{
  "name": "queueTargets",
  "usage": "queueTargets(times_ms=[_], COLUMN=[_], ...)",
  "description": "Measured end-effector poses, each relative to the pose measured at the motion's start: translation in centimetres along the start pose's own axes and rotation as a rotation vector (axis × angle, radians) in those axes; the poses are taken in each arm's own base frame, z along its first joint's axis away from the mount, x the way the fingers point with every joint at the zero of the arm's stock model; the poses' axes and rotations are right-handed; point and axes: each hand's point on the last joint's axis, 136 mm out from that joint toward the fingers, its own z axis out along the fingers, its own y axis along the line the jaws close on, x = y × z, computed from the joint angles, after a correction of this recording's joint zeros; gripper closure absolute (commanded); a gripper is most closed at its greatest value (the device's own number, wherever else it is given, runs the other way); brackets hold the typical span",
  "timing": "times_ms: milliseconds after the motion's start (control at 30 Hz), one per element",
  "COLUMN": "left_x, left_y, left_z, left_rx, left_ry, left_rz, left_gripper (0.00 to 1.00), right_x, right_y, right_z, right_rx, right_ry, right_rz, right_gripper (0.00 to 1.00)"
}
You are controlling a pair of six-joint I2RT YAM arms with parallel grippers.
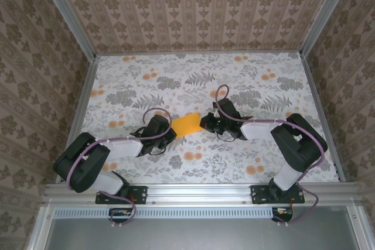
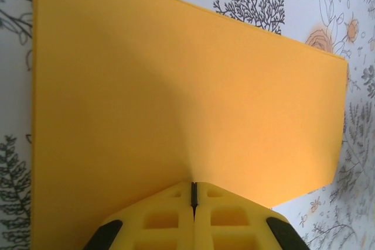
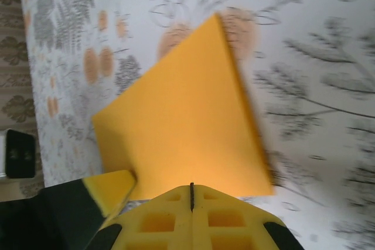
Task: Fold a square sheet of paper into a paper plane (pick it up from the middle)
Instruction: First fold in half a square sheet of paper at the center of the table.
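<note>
You have one sheet of paper (image 1: 187,125), plain orange-yellow, near the middle of the floral cloth (image 1: 140,80), and it lies between your two grippers. In the left wrist view the sheet (image 2: 176,98) spreads across most of the frame with straight edges and a smooth face; whether it is folded over you cannot tell.

Your left gripper (image 1: 170,127) meets the sheet's left end. Its yellow fingers (image 2: 158,221) are pressed together, with the paper running into the thin seam between them (image 2: 193,194).

Your right gripper (image 1: 205,122) is at the opposite end. It is moving above the near edge of the sheet (image 3: 187,121), its pads closed to a dark line (image 3: 191,194). A yellow-tipped black part (image 3: 111,187) sits just beside that edge at lower left; you cannot tell whose it is.

Nothing else lies on the cloth near the paper. Around it you have two arms with purple cables (image 1: 153,111), three wallpapered walls (image 1: 193,10), and an aluminium rail (image 1: 199,191) at the near edge.
</note>
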Motion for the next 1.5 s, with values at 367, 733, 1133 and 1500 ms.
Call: queueTargets(times_ms=[367,733,1133,1500], left_x=[0.2,0.4,0.1,-0.4], left_y=[-0.5,0.0,3.1,5.1], left_z=[0.3,0.0,-2.4,-4.0], left_rx=[0.004,0.03,0.02,-0.085], left_ry=[0.066,0.054,-0.042,-0.065], left_rz=[0.102,0.086,-0.033,-0.039], left_gripper=[0.95,0.94,0.92,0.84], right_x=[1.4,2.3,2.3,2.1], right_y=[2.2,0.3,0.1,0.1], right_z=[4.2,5.9,6.0,6.0], right_rx=[-0.002,0.064,0.075,0.077], right_ry=[0.069,0.098,0.094,0.094], right_rz=[-0.022,0.019,0.071,0.072], right_gripper=[0.97,0.98,0.98,0.98])
